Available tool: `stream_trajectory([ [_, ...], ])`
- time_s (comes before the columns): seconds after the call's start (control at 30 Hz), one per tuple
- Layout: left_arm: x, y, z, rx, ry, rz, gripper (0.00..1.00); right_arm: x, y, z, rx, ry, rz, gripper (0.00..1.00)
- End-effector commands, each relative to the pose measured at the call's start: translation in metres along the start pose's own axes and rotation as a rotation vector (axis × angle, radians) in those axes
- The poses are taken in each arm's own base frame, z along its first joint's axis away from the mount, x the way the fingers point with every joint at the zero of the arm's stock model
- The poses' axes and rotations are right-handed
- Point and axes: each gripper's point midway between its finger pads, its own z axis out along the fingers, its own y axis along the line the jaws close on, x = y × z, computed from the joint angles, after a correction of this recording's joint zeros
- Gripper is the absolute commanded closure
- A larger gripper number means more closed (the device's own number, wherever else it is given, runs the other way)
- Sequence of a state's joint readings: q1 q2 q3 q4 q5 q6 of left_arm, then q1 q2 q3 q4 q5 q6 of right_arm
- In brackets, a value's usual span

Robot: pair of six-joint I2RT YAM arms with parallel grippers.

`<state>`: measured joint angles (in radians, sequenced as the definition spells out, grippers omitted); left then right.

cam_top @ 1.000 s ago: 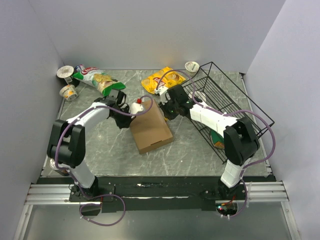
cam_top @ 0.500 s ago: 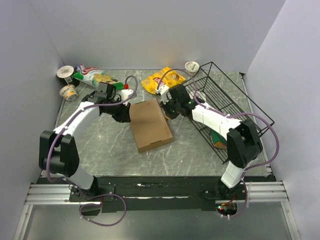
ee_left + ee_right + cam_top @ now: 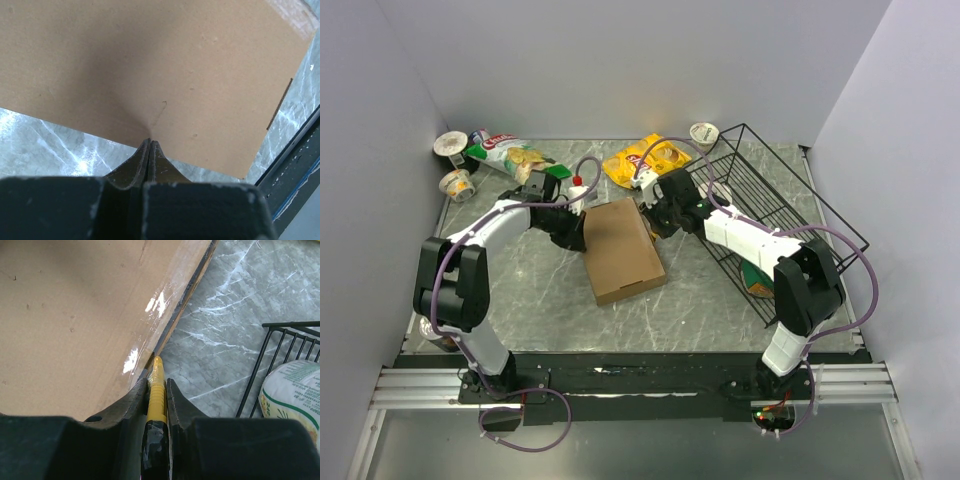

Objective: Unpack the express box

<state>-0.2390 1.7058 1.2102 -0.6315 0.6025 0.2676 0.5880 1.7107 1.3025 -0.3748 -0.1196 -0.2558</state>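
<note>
Brown cardboard marks the express box (image 3: 621, 251), which lies flat near the middle of the grey marbled worktop (image 3: 530, 290), set at a slant between the two arms. The left fingers (image 3: 136, 161) are pressed together with nothing between them. Their tips touch the box's left edge, and the wrist view shows a small crease in the cardboard just above them. The right fingers (image 3: 131, 401) are at the box's far right edge, pinching a slim yellow tool (image 3: 156, 389) whose lower end is wrapped in black. The tool's tip rests against the seam of the box, beside a strip of glossy clear tape (image 3: 150, 305) that runs along that edge. A black wire basket (image 3: 817, 205) stands to the right of the box, only a short gap away from it, with a white-and-green bag (image 3: 291, 396) lying inside. Just beyond the box's far end is a yellow snack bag (image 3: 645, 157), and a small cup (image 3: 703, 132) sits by the basket's far corner. In the far left corner of the worktop a green chip bag (image 3: 510, 156) lies near two more cups (image 3: 451, 143), one behind the other (image 3: 457, 183).
</note>
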Motion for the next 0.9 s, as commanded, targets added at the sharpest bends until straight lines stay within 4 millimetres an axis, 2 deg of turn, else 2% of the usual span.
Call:
stream_trajectory([
  [0.0, 0.008, 0.001, 0.002, -0.009, 0.003, 0.024, 0.99, -0.017, -0.007, -0.011, 0.028, -0.065, -0.001, 1.0],
  [0.3, 0.053, 0.009, 0.015, -0.051, 0.072, 0.006, 0.99, -0.018, -0.006, -0.01, 0.024, -0.064, 0.003, 1.0],
  [0.43, 0.072, 0.016, 0.012, -0.08, 0.102, 0.003, 0.99, -0.019, -0.006, -0.012, 0.026, -0.069, 0.002, 1.0],
  [0.63, 0.084, 0.02, 0.008, -0.1, 0.123, -0.003, 0.99, -0.021, -0.008, -0.015, 0.033, -0.073, -0.009, 1.0],
  [0.7, 0.094, 0.019, 0.005, -0.111, 0.131, 0.013, 0.99, -0.022, -0.008, -0.016, 0.035, -0.078, -0.009, 1.0],
  [0.87, 0.106, 0.018, 0.003, -0.113, 0.147, 0.011, 0.99, -0.029, -0.002, -0.018, 0.015, -0.095, -0.014, 1.0],
])
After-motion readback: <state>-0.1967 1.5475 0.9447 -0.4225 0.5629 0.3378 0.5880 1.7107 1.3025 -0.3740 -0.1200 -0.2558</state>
